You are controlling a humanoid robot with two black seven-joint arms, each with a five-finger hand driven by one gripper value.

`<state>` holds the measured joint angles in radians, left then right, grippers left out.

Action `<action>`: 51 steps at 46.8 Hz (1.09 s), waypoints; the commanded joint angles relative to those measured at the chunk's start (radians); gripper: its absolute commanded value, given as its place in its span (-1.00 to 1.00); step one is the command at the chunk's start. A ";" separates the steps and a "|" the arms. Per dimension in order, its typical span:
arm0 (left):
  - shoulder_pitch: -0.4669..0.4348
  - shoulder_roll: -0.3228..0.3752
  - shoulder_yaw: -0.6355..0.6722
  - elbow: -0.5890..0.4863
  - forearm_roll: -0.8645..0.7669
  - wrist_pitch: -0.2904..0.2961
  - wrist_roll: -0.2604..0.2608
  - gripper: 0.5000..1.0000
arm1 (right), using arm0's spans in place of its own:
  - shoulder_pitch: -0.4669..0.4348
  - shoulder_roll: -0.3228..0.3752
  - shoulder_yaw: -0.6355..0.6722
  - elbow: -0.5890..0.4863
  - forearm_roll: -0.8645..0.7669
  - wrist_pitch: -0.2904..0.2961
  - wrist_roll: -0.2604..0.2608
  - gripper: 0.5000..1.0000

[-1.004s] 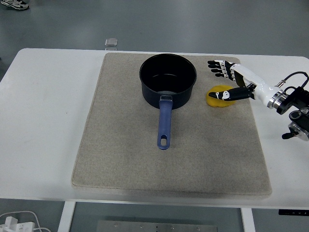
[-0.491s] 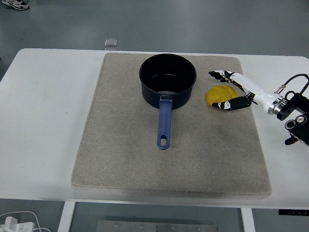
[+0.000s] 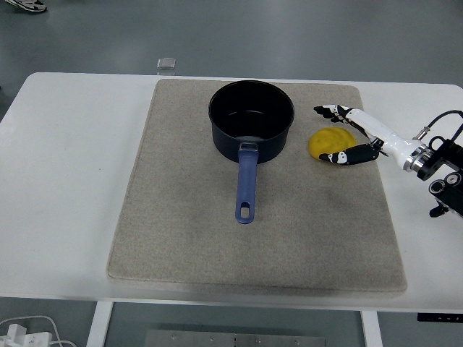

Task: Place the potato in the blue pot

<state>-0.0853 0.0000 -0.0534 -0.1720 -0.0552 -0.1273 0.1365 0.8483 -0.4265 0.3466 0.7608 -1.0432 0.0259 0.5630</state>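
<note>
White table (image 3: 72,181), beige mat (image 3: 181,238). Potato (image 3: 327,141) lies just right of the pot (image 3: 251,119) (on the mat), between the right hand's (image 3: 346,134) spread thumb and fingers; hand unclenched, grasping nothing.

At the right edge of the frame the right arm (image 3: 441,163) is cut off just past the wrist. The right thumb covers part of the lower rim of the potato (image 3: 326,142), so contact there cannot be judged. At the top left corner a shoe (image 3: 22,6) is cropped. In the bottom left corner a white cable (image 3: 29,329) runs out of frame. A small clear object (image 3: 167,63) beyond the table's far edge is too small to identify.
</note>
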 commanded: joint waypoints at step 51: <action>-0.001 0.000 0.004 -0.003 0.003 0.000 0.000 0.99 | -0.002 0.037 -0.035 -0.101 0.003 0.002 0.048 -0.11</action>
<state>-0.0859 0.0000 -0.0491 -0.1738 -0.0536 -0.1272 0.1365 0.8468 -0.3946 0.3134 0.6608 -1.0387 0.0287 0.6109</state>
